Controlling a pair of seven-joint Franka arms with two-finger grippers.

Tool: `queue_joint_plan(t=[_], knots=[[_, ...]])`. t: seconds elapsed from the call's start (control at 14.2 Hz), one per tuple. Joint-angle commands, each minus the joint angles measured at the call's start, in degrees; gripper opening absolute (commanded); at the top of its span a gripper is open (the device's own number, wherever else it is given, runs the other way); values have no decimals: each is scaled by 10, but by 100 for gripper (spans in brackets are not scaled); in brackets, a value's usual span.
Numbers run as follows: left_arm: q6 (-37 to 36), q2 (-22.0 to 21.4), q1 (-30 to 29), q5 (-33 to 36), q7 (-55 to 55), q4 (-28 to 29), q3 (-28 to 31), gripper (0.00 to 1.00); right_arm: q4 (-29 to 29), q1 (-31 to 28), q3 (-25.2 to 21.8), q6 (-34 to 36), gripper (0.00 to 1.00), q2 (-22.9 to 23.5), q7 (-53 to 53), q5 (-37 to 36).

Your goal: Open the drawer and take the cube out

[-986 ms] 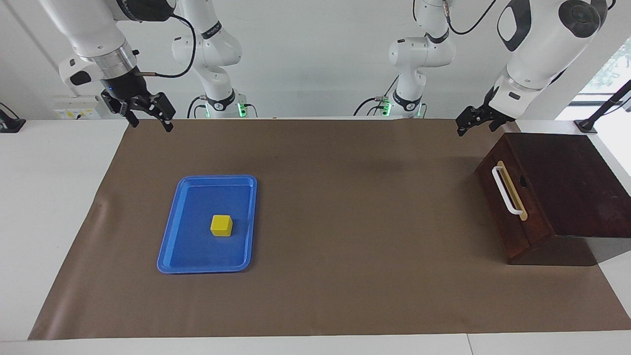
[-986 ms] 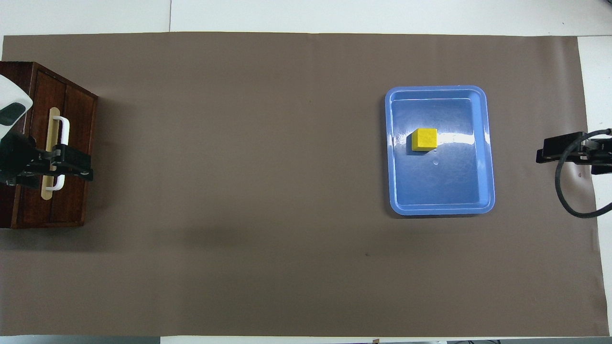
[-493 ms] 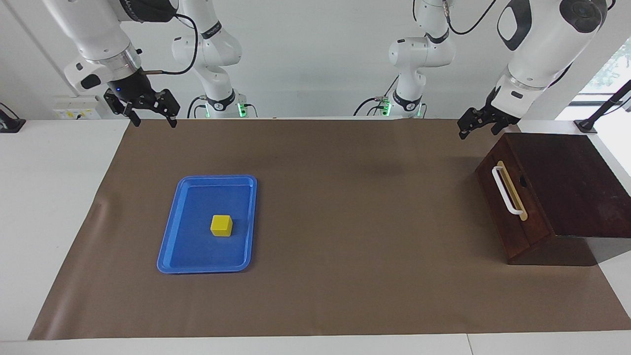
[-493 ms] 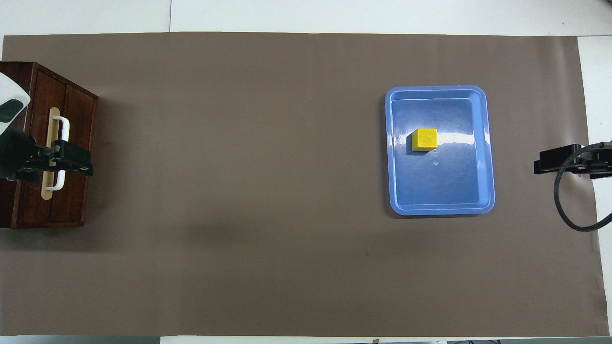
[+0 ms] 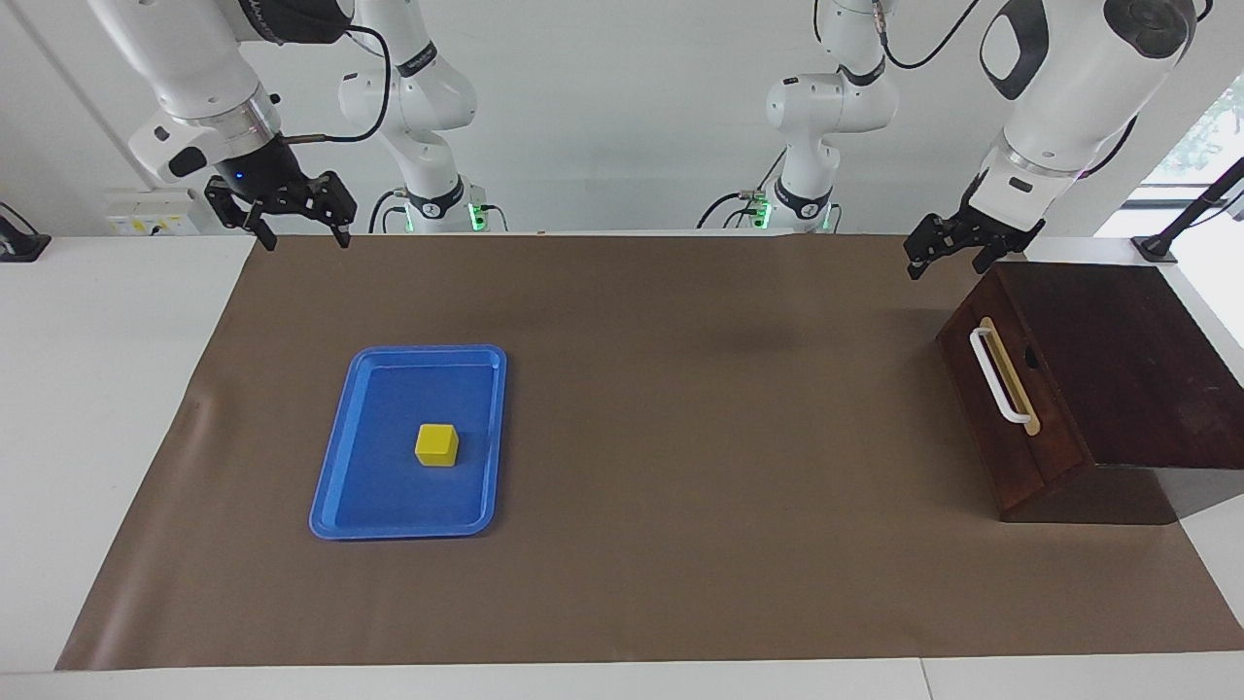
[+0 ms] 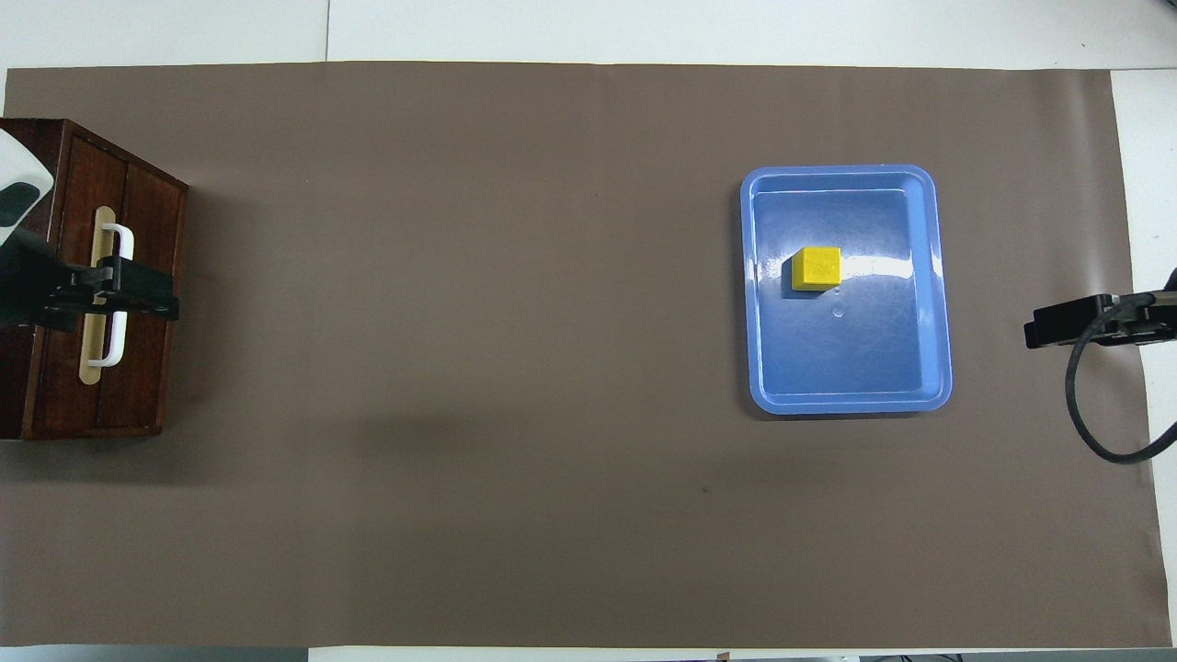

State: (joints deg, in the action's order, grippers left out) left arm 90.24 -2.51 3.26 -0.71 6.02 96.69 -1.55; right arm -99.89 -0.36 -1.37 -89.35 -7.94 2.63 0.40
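Observation:
The yellow cube [image 5: 436, 444] [image 6: 817, 268] rests in a blue tray [image 5: 360, 506] [image 6: 929, 368] toward the right arm's end of the table. The dark wooden drawer [image 5: 984, 428] [image 6: 147, 230] with its white handle [image 5: 998, 374] [image 6: 122, 241] sits pushed into its box [image 5: 1118, 360] at the left arm's end. My left gripper [image 5: 945, 261] [image 6: 138, 299] hangs open in the air over the middle of the box's drawer front, touching nothing. My right gripper [image 5: 299, 233] [image 6: 1039, 329] hangs open and empty above the mat's edge, well clear of the tray.
A brown mat [image 5: 680, 408] covers most of the white table [image 5: 97, 389]. Bare mat stretches between the tray and the box.
The right gripper has turned and drawn slightly back toward the robots. The left gripper has drifted a little over the box. Cube, tray and drawer have not moved.

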Motion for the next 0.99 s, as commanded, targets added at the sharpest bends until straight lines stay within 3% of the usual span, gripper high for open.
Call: queue_joint_plan(t=[0.0,0.92], knots=[[9,-13,-5,-10,-10,17,0,100,-8,-1,4,8,100,-12,26,-24],[9,-13,-2,-10,-8,17,0,100,-7,-5,6,19,100,-12,3,-15]])
